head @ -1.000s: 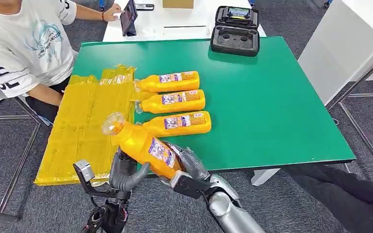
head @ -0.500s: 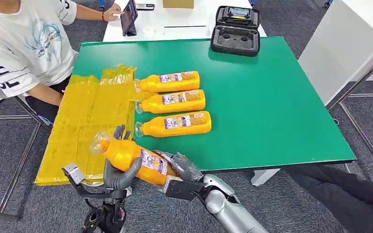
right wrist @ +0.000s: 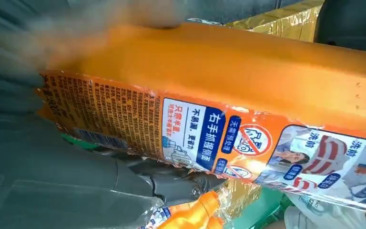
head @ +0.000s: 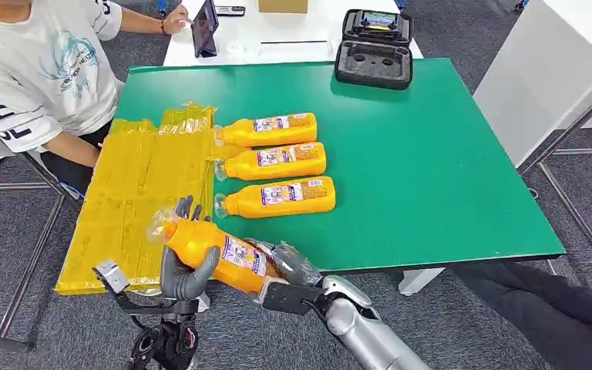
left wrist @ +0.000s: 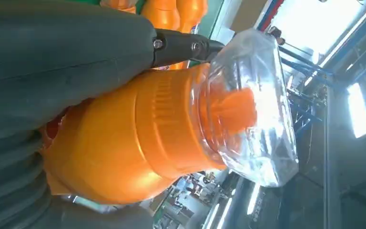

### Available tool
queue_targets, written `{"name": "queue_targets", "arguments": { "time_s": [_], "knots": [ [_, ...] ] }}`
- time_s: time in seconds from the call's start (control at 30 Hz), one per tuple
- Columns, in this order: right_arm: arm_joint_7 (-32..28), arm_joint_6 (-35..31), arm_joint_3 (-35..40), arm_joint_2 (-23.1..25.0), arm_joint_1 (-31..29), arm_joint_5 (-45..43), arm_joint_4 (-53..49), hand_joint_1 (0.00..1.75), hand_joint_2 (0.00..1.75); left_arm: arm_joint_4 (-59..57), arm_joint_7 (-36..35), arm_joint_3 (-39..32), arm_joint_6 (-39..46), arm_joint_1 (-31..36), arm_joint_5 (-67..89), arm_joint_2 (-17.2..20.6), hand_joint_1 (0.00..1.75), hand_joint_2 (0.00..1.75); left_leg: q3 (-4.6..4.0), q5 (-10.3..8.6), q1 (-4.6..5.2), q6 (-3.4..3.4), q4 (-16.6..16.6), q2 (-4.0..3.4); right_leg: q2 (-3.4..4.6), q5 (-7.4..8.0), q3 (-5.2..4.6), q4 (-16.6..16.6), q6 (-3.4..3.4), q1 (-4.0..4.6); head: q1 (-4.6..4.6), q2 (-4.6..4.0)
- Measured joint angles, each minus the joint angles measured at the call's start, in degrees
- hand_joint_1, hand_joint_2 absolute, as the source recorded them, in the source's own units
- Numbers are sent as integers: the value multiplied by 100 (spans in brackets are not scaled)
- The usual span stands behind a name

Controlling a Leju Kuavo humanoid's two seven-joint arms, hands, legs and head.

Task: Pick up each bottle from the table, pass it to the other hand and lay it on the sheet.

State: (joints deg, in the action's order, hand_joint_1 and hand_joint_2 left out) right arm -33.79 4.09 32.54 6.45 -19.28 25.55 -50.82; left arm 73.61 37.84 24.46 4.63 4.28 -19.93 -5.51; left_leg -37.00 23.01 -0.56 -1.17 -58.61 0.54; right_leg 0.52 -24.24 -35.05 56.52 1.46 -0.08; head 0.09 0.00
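Right now, lower left of frame, both left hand [head: 187, 266] & right hand [head: 287, 266] grip the orange detergent bottle [head: 214, 250]: rigid, prob heavy, glossy, so hold mid-body, not the clear cap.

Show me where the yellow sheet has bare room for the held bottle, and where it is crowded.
The yellow sheet is bare from its far edge to the held bottle, gripped by both the left hand and right hand. Crowded: its table-side edge, where the three lying bottles have caps touching it.
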Motion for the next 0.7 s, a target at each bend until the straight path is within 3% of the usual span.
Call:
{"name": "queue_targets", "arguments": {
  "time_s": [0.7],
  "knots": [
    [168, -118, -46, -42, 294, -42, -267, 175, 175, -127, -105, 201, 251, 120, 868, 28, 175, 175, 0, 0, 0, 0, 0, 0, 0, 0, -1, 0, 0, 0, 0, 0]
  ]
}}
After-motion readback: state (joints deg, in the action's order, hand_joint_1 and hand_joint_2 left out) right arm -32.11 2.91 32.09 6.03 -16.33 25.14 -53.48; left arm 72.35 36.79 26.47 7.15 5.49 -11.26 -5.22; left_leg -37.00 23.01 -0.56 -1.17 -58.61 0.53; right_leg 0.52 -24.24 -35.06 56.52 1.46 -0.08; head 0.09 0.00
